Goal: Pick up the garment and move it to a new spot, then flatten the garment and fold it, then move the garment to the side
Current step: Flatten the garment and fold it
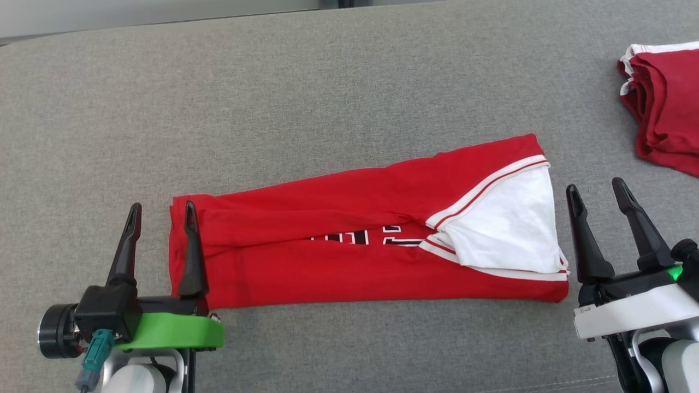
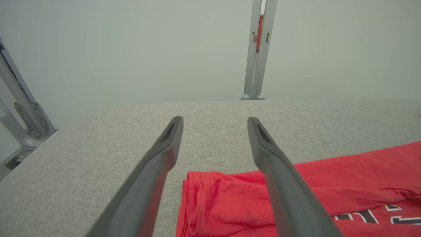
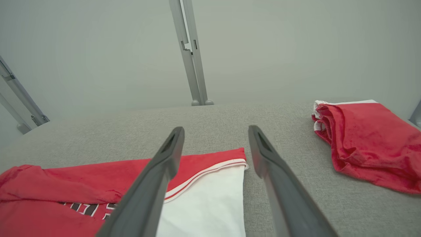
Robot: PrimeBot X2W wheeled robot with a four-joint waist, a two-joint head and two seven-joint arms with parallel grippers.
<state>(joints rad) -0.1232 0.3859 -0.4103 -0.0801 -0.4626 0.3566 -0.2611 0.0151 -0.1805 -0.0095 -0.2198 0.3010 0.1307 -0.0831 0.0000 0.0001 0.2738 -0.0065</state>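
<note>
The folded shirt lay on the counter, long axis left to right. Both hands were open: the left hand at its left end, the right hand beside its right end.

loc: lab/test rm — grey fabric bench | metal frame posts | bare pale walls

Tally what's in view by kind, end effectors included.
Folded red garment: 1
Red garment pile, far right: 1
End effectors: 2 (left end effector, right end effector, both open)
Total: 4
</note>
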